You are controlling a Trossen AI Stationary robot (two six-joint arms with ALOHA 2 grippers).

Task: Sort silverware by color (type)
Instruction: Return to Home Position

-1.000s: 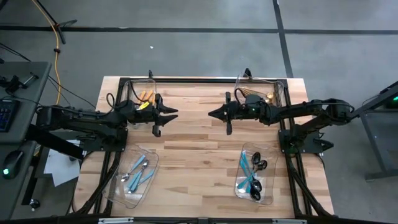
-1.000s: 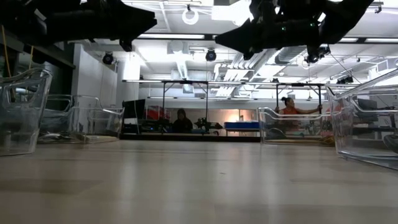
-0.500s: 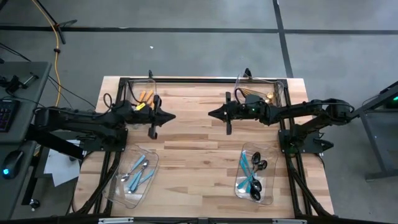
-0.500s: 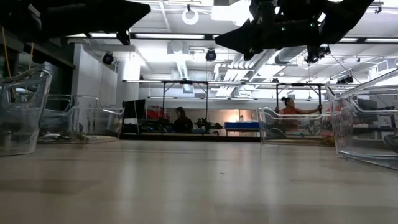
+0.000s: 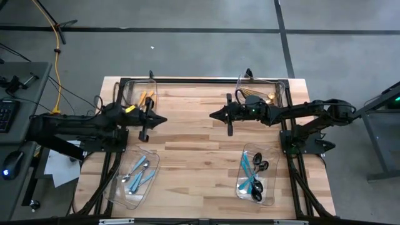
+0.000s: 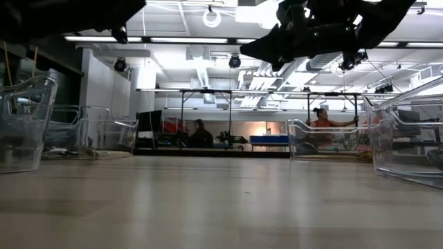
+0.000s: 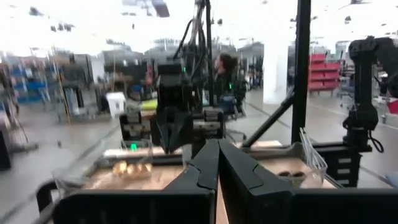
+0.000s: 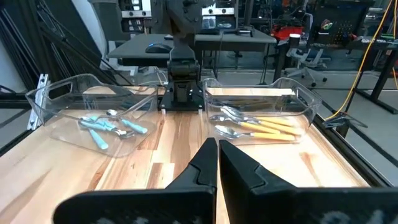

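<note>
Left tool [image 5: 161, 119] and right tool [image 5: 214, 114], fingers together, held nothing; light-blue-handled silver cutlery [image 5: 137, 172] lay diagonally in a clear plastic bin [image 5: 125, 197].

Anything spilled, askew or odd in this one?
Nothing spilled: all silverware lies inside bins, none loose on the table. Only the bin holding light-blue handles and the bin holding teal handles sit slightly skewed. Left gripper and right gripper hover empty, jaws shut.
</note>
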